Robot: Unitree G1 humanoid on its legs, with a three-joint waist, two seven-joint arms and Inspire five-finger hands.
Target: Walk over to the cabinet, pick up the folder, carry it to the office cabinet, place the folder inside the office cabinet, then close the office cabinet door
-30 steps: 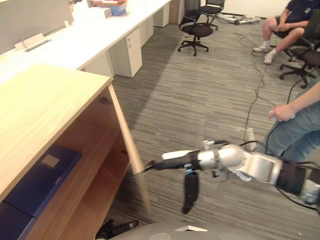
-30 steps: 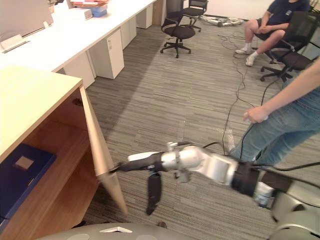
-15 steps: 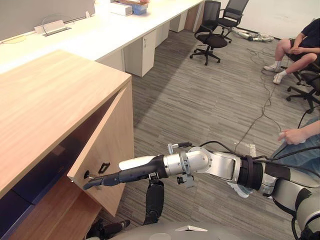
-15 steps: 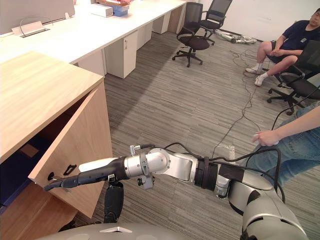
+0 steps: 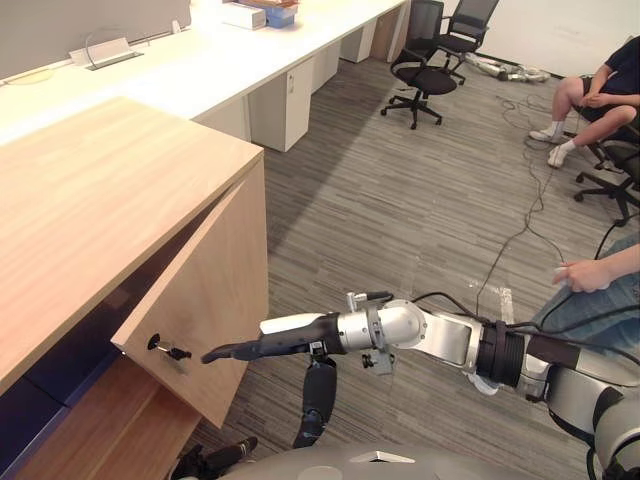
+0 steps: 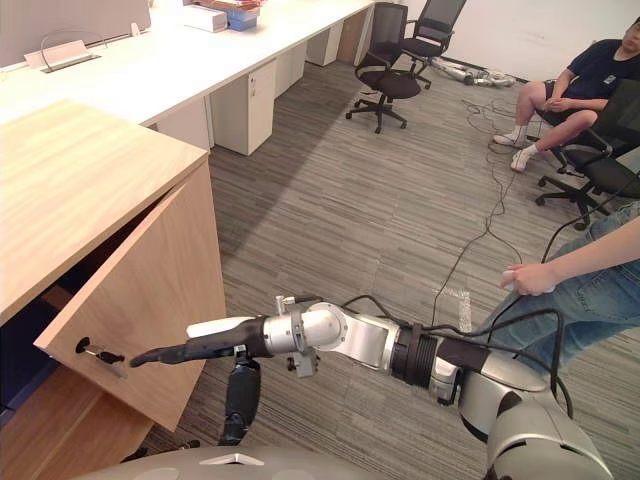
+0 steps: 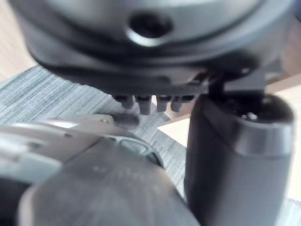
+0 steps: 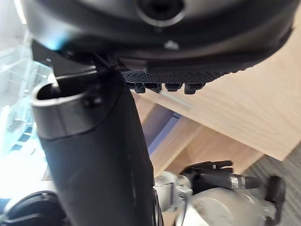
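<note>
Navy folder [image 6: 15,360] seems already shelved inside the wood office cabinet [image 5: 90,190], leaving only the half-swung door [image 5: 215,300] to shut: right hand [image 5: 285,336] reaches flat-fingered near its key [image 5: 168,349], left hand [image 5: 215,458] slack below, over grey carpet [image 5: 400,200] between white desks [image 5: 180,75] and chairs [image 5: 425,65].

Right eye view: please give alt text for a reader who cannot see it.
The right robot hand, fingers straight, reaches toward the half-open cabinet door, just short of its dark handle. A seated person is behind.
</note>
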